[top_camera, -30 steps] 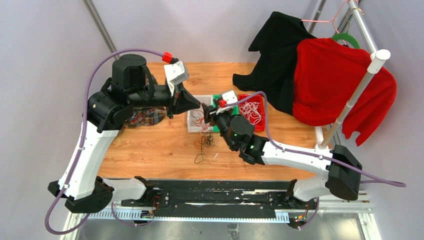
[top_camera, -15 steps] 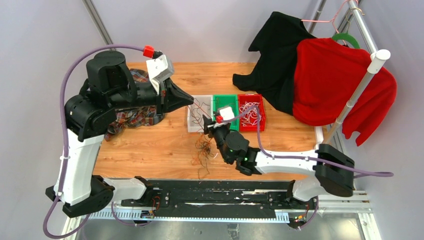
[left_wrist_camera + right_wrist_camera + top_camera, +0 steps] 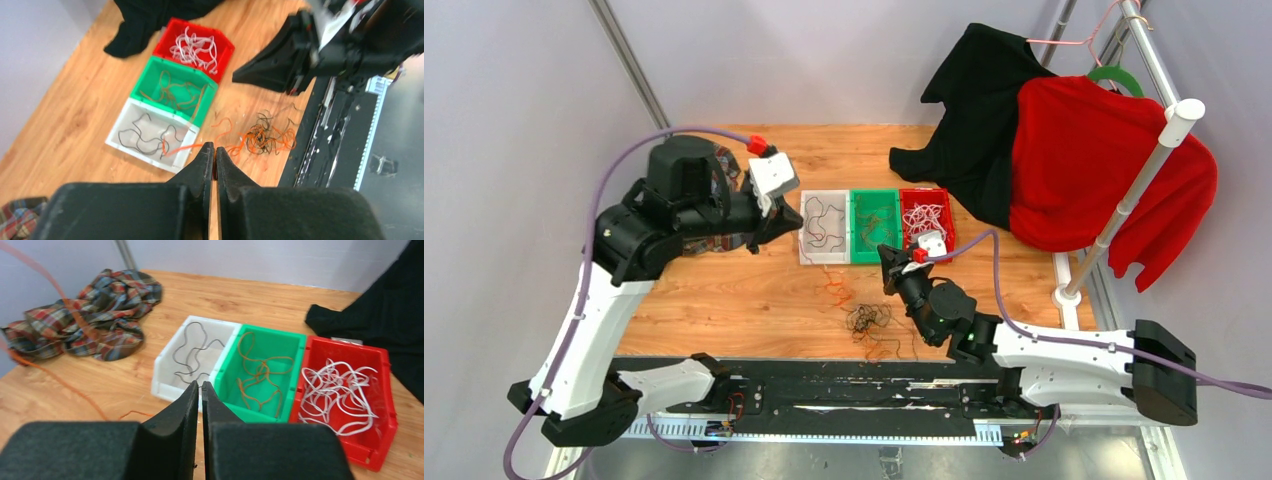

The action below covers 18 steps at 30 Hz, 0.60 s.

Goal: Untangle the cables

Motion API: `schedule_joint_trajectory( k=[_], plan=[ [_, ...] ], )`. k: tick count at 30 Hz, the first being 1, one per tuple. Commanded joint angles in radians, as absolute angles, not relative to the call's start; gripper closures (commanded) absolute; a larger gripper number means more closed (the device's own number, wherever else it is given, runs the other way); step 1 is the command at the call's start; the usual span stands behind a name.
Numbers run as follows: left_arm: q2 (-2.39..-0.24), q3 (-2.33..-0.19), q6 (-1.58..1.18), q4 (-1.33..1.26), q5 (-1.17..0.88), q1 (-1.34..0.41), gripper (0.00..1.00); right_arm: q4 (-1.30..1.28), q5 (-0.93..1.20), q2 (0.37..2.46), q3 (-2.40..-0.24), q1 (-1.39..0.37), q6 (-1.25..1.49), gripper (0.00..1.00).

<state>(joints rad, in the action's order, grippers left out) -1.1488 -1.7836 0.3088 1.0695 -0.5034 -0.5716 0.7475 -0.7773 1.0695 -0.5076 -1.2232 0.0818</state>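
Close to the front edge of the table (image 3: 724, 290), the cables (image 3: 870, 320) lie in a loose knot of black and orange. One orange strand (image 3: 835, 290) runs out of it on a slant, away and to the left, toward the white bin (image 3: 822, 261). Just behind the knot the right gripper (image 3: 201, 384) has its fingers pressed together; I cannot tell if it pinches anything. Farther back, beside the white bin, the left gripper (image 3: 214, 146) is closed the same way. The green bin (image 3: 874, 193) and red bin (image 3: 924, 192) stand next in the row.

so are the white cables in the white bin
No, the white bin holds a black cable, while the white cables lie in the red bin.
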Motion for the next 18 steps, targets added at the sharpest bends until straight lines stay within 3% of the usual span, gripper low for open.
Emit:
schedule_joint_trajectory(
  k=[1, 3, 4, 8, 10, 12, 13, 16, 18],
  plan=[
    [-1.106, -1.585, 0.364, 1.009, -0.483, -0.571, 0.84, 0.613, -0.607, 1.009, -0.568, -1.215, 0.112, 0.94],
    [-1.093, -1.507, 0.385, 0.992, -0.482, -0.571, 0.59, 0.576, -0.568, 1.005, -0.592, -1.215, 0.105, 0.95],
    [-1.088, -1.474, 0.408, 0.987, -0.483, -0.571, 0.53, 0.564, -0.554, 1.006, -0.602, -1.215, 0.101, 0.97],
    [-1.085, -1.427, 0.444, 0.980, -0.506, -0.571, 0.51, 0.535, -0.542, 1.007, -0.622, -1.215, 0.095, 0.99],
    [-1.087, -1.430, 0.443, 0.978, -0.525, -0.571, 0.61, 0.512, -0.517, 1.016, -0.631, -1.215, 0.107, 0.99],
    [-1.090, -1.450, 0.437, 0.975, -0.510, -0.571, 0.69, 0.482, -0.495, 1.036, -0.639, -1.214, 0.119, 0.93],
    [-1.087, -1.451, 0.445, 0.976, -0.496, -0.571, 0.68, 0.470, -0.491, 1.045, -0.635, -1.215, 0.124, 0.88],
    [-1.056, -1.362, 0.519, 0.976, -0.462, -0.571, 0.48, 0.449, -0.507, 1.060, -0.602, -1.215, 0.148, 0.70],
    [-1.044, -1.263, 0.578, 0.974, -0.462, -0.571, 0.41, 0.439, -0.522, 1.081, -0.578, -1.214, 0.161, 0.62]
  ],
)
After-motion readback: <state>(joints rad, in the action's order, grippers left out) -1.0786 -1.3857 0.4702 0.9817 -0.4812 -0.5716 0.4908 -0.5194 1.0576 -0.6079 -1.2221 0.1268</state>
